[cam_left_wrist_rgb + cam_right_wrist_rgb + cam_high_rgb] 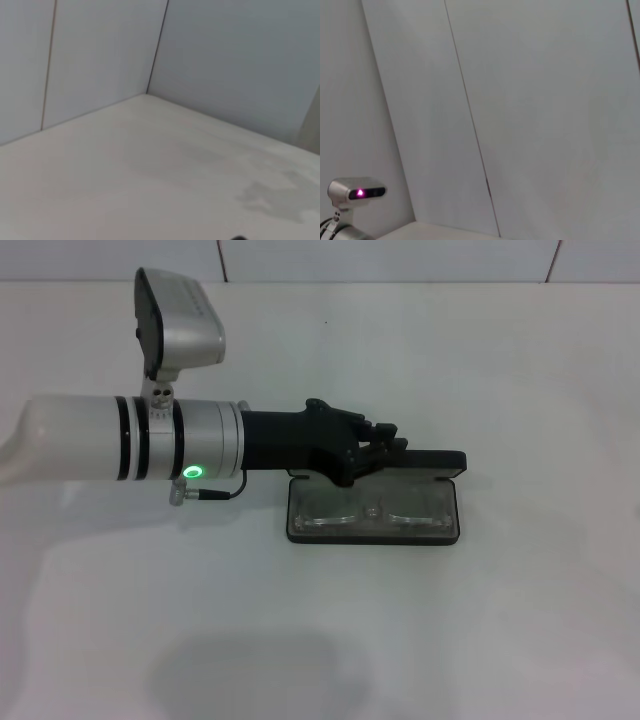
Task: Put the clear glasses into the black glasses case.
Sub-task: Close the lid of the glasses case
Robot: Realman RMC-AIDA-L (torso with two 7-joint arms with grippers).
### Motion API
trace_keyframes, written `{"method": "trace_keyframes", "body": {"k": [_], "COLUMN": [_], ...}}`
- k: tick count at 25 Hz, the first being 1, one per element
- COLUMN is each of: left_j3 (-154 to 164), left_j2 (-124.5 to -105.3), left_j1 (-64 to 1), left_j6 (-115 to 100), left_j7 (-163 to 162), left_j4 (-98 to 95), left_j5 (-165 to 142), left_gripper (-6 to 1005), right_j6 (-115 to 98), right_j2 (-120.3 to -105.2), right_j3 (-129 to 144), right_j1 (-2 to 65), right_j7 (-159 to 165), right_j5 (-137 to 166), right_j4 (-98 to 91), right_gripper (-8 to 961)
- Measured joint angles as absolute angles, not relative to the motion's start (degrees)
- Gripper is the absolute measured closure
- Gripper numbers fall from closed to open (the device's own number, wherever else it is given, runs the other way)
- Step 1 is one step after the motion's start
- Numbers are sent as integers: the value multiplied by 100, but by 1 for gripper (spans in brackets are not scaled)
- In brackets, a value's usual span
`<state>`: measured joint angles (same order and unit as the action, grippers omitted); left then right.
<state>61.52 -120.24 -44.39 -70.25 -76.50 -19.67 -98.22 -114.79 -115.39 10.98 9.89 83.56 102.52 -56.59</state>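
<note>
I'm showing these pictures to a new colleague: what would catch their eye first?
Probably the left arm reaching in from the left in the head view, its left gripper over the rear edge of the open black glasses case. Next, the clear glasses lying inside the case near the middle of the white table. The right gripper is out of view.

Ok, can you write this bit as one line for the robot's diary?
left hand: at lid of open matte black rectangular glasses case | transparent plastic glasses: inside | right hand: unseen
</note>
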Motion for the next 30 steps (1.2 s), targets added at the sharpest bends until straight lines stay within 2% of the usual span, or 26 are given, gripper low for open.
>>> {"method": "trace_keyframes", "body": {"k": [14,20,30], "left_j3": [6516,6530,6530], "left_j2": [-12029,-12040,-12051], "left_j1": [-4397,-4282,-4268], "left_j6": [-6917,-6963,-6957], "left_j7": [-7590,-7513,-7435], "left_j4": [-1755,-1750,-1615], "left_j5": [-9818,-9809,-9809], "left_gripper": [786,783,766], "right_j6": [-11474,-11475,-11446], "right_j2": [-11538,-11534,-11549], "right_j3": [1102,1290,1557], "right_j1": [1163,1511,2553], "right_j7": [7916,7481,6945], "right_j5": [10445,10603,10585], "right_j4": [-5069,-4447,-3530], "right_gripper": [809,809,809]}}
